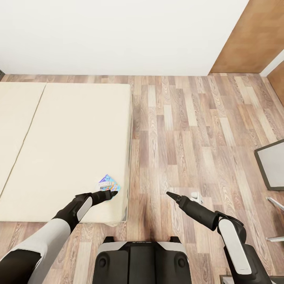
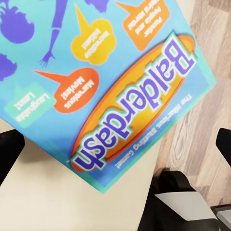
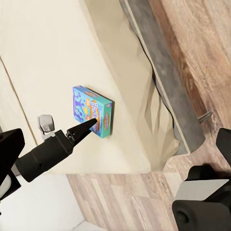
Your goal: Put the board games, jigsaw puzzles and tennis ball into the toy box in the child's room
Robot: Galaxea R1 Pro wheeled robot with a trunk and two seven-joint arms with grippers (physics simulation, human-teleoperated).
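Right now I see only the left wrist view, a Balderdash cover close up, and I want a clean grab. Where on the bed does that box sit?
Observer: The board game lies flat by the corner of the bed nearest the robot, close to the edge.
Operator: Is my gripper on it?
Observer: The left gripper points at its cover; I cannot tell whether they touch.
Operator: And the other arm?
Observer: The right gripper hangs over the floor beside the bed, holding nothing.

- The low wide bed with a beige mattress cover [image 1: 71,134] stands on the wood-plank floor [image 1: 185,130].
- A small flat blue-cyan board game box [image 1: 109,183] lies flat on the cover near the bed's corner.
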